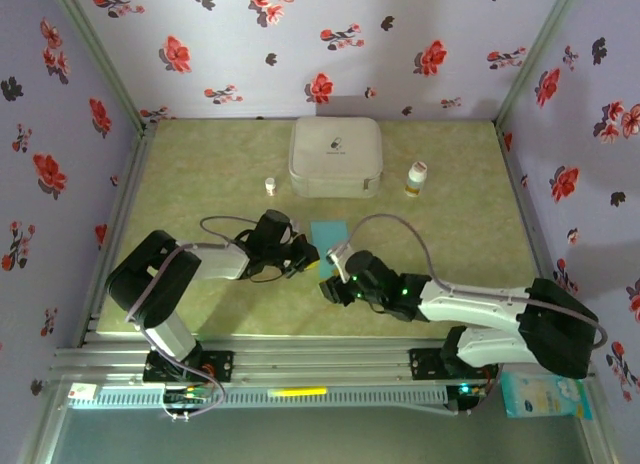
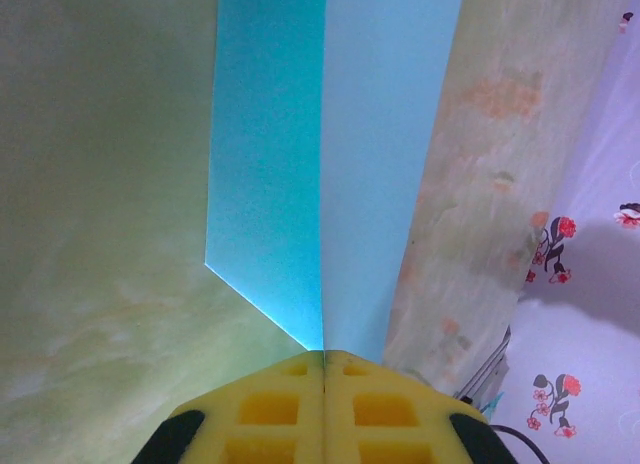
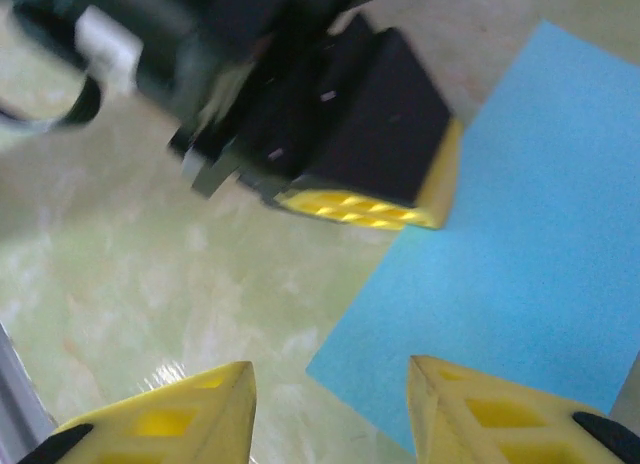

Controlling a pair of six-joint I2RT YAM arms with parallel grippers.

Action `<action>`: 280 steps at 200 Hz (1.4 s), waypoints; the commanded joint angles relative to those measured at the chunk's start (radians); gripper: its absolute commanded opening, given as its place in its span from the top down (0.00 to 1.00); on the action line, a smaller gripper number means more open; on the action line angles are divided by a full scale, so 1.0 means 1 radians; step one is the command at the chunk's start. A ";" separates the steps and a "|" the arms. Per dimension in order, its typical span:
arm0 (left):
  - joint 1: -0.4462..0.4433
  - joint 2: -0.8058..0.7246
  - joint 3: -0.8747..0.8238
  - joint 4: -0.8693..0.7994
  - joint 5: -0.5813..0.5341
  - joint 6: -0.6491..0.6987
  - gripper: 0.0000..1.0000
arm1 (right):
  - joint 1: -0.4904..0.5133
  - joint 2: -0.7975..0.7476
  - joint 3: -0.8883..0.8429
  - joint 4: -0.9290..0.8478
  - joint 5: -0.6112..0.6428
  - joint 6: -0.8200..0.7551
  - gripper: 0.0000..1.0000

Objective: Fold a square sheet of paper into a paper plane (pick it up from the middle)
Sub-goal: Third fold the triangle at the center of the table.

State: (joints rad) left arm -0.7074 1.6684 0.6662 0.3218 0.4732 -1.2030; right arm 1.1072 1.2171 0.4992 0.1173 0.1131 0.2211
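The square sheet of paper (image 1: pixel 328 230) is light blue and lies on the green table in front of the white case. In the left wrist view the sheet (image 2: pixel 330 164) bends along a centre line into a darker left half and a paler right half. My left gripper (image 2: pixel 323 354) is shut on its near edge, yellow pads (image 2: pixel 270 409) pressed together. The left gripper (image 1: pixel 310 256) sits at the sheet's left front. My right gripper (image 3: pixel 330 384) is open, and a corner of the sheet (image 3: pixel 520 244) lies on the table between its fingers (image 3: pixel 470 409). The right gripper (image 1: pixel 332 270) is just in front of the sheet.
A white rounded case (image 1: pixel 335 156) stands at the back middle. A small white bottle (image 1: pixel 270 185) is to its left and a yellow-labelled bottle (image 1: pixel 416 178) to its right. Floral walls close in three sides. A packet (image 1: pixel 545 394) lies beyond the front rail at right.
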 commanded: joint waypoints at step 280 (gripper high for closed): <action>0.019 -0.032 0.003 0.006 0.036 -0.009 1.00 | 0.230 0.313 0.053 0.152 0.546 -0.272 0.72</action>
State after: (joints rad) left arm -0.6987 1.6600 0.6662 0.3218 0.4915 -1.2060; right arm 1.3289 1.5337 0.5362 0.2714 0.6273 -0.0681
